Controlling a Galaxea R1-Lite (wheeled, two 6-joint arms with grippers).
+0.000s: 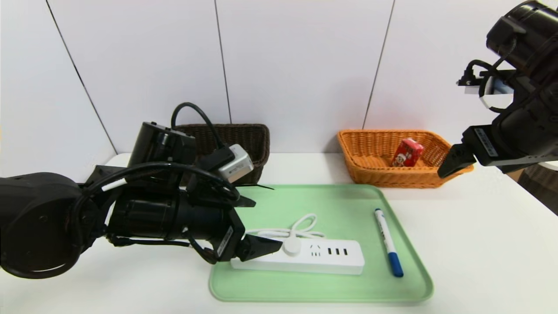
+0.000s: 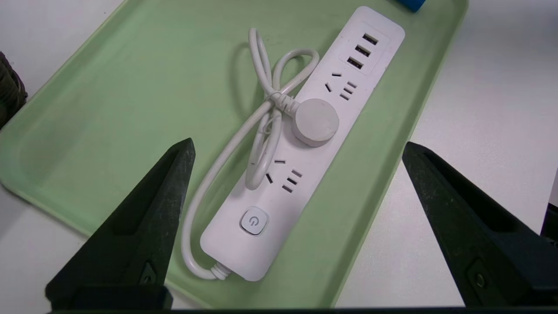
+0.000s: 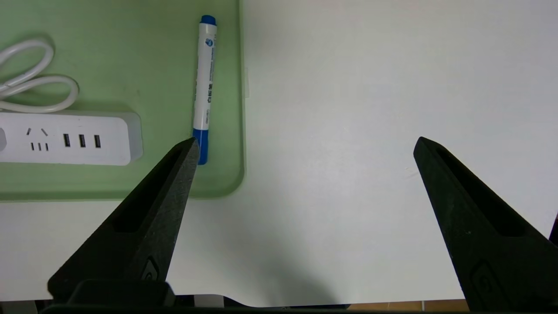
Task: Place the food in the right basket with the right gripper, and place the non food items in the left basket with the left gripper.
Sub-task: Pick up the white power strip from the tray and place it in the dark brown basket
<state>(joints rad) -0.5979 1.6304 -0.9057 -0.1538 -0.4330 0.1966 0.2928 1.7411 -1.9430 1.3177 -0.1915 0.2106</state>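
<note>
My left fingers (image 2: 296,150) are wide apart and hold nothing. The white power strip (image 2: 305,144) lies just past them on the green tray (image 2: 109,109), its cord looped beside it. My right fingers (image 3: 305,144) are wide apart too, over the bare worktop (image 3: 370,87). The marker (image 3: 205,87) lies on the tray, well below and away from them. Far off, the red carton (image 1: 407,152) sits in the orange basket (image 1: 370,170). The dark basket (image 1: 255,139) stands behind my left arm.

Power strip (image 2: 305,144) on green tray (image 2: 130,87)

wall (image 1: 301,65): white panels, dark seams | table (image 1: 479,244): white; evenly lit
</note>
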